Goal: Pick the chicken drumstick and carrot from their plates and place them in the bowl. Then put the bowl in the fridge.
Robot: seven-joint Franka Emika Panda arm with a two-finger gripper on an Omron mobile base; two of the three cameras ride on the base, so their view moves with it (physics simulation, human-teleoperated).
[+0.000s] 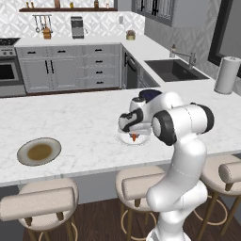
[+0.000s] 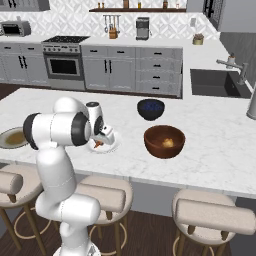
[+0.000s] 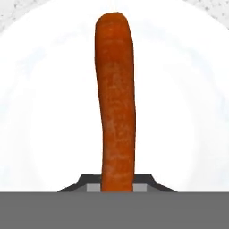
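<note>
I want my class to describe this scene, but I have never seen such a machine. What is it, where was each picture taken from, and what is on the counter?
It is a white robot arm in a rendered kitchen, ending in a two-finger pincer. Two pictures come from cameras behind the arm, one to its left and one to its right. The third looks along the pincer itself.

On the marble counter stand an olive-grey plate, a white plate, a coppery bowl with the chicken drumstick already inside, and a dark navy bowl behind it.

The pincer is shut on the carrot, right over the white plate. The carrot goes into the coppery bowl next.
</note>
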